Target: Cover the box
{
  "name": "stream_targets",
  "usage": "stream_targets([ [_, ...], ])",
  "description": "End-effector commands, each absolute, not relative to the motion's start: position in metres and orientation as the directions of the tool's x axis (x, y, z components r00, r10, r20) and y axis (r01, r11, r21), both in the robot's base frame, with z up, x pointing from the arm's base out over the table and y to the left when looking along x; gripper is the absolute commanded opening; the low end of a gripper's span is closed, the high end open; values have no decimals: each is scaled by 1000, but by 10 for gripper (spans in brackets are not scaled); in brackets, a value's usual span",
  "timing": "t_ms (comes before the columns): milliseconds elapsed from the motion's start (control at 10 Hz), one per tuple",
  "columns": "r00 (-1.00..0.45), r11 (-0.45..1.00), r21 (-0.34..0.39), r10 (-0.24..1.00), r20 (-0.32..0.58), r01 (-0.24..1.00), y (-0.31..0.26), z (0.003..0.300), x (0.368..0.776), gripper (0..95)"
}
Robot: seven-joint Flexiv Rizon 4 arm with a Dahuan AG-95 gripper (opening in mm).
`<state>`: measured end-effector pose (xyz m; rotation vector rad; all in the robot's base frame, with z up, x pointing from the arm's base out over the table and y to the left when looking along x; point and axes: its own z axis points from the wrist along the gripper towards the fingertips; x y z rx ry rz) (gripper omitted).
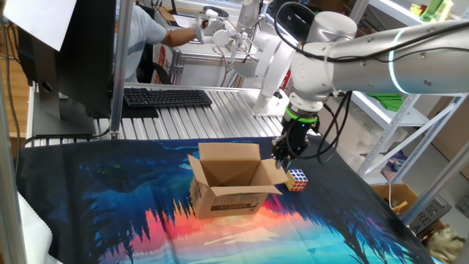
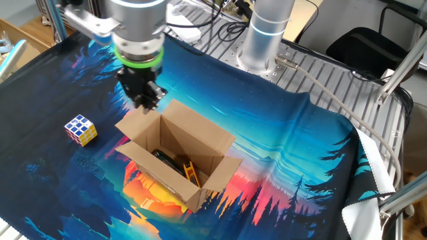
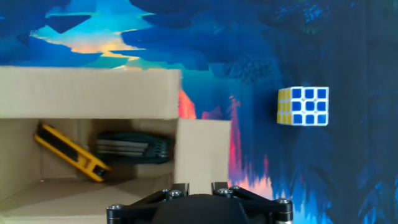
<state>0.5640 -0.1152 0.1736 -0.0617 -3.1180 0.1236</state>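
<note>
Right now the box (image 2: 179, 160) sits mid-counter, flaps still up, w/ the pincer (image 2: 145, 101) at its 10 o'clock corner, jaws nearly together, empty. Risk, imo: pushing a flap there could shove the light box or knock the cube (image 2: 81, 129).

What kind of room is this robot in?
Probably a robotics lab or workshop: a robot arm works over the box, a keyboard sits behind, and metal storage shelves stand nearby.
</note>
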Motion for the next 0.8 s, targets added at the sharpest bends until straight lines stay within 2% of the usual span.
stream_targets([
  [100, -999, 996, -85, 41, 17, 39, -126, 169, 567, 380],
  [800, -990, 989, -45, 138, 8, 138, -138, 144, 580, 380],
])
